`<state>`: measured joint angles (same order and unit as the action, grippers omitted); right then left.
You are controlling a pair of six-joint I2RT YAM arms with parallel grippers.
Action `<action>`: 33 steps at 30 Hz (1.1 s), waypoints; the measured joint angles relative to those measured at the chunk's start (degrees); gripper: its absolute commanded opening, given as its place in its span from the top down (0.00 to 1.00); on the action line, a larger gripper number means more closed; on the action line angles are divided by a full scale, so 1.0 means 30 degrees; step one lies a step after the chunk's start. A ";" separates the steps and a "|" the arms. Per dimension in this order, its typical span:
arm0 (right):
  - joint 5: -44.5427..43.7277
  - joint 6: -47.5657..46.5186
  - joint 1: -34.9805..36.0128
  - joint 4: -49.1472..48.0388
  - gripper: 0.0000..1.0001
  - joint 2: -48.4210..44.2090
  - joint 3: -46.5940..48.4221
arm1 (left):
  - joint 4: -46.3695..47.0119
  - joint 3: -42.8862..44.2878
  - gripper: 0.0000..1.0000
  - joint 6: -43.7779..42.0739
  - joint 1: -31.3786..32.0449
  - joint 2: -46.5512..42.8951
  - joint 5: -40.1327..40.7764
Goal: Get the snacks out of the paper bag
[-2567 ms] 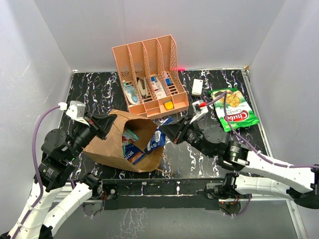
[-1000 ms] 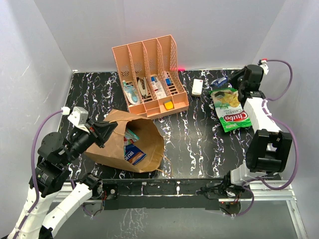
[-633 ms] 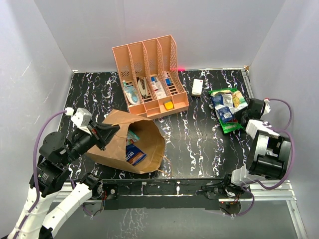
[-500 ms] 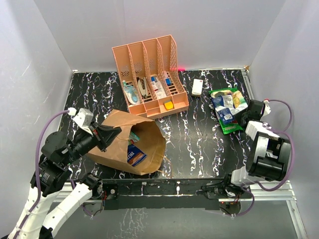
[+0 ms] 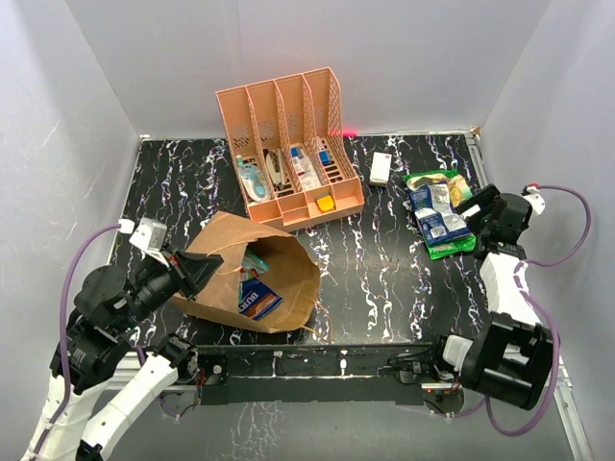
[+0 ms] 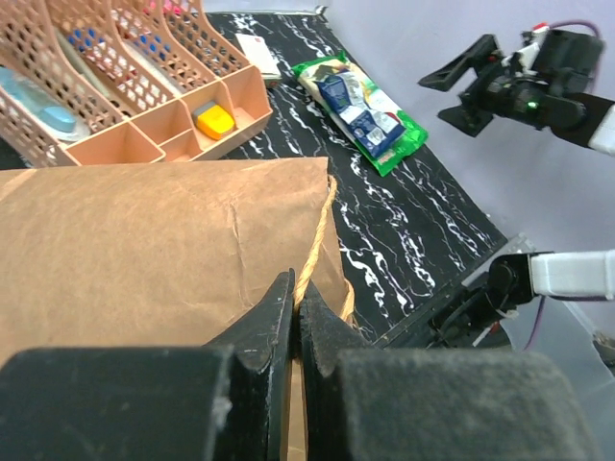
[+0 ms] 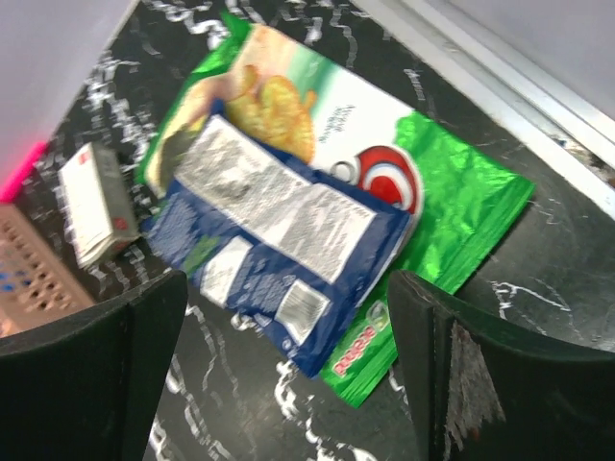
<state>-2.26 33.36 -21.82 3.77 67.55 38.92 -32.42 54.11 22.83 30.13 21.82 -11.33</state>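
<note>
The brown paper bag [image 5: 226, 264] lies on its side at the front left, mouth toward the right. A dark blue snack packet [image 5: 258, 299] and a teal and red one [image 5: 253, 260] show inside the mouth. My left gripper [image 5: 197, 272] is shut on the bag's twine handle [image 6: 322, 216] at the rim. At the right, a dark blue snack packet [image 5: 432, 213] lies loose on the green chip bag [image 5: 454, 238]. My right gripper [image 5: 478, 206] hovers just right of them, open and empty. In the right wrist view the blue packet [image 7: 279, 240] rests on the green bag [image 7: 452, 202] between the spread fingers [image 7: 144, 327].
An orange slotted rack [image 5: 288, 144] with small items stands at the back centre. A small white box [image 5: 381, 168] lies between the rack and the chip bag. White walls close in the black marbled table [image 5: 375, 279] on three sides.
My right gripper carried the dark blue packet to the green chip bag, opened and let it go there, then drew back a little. The left gripper kept its hold on the bag.
</note>
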 measured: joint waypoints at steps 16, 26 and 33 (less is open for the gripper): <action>0.6717 -0.0976 1.4564 0.0838 0.15 -0.2929 0.0379 | -0.0648 0.0393 1.00 -0.0262 0.0000 0.1035 0.1508; 0.4437 -0.1056 2.3868 -0.1224 0.27 -0.4320 -0.0102 | -0.1515 0.0015 1.00 -0.0168 0.0000 0.0962 0.1268; 0.1530 -0.1698 2.8356 -0.3519 0.39 -0.1370 -0.0627 | -0.1239 -0.0022 1.00 -0.0080 0.0000 0.1049 0.1319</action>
<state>2.33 28.27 63.24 -6.79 63.44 37.04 -36.14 54.04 22.59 30.13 24.97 -7.38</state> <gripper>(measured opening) 0.627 0.013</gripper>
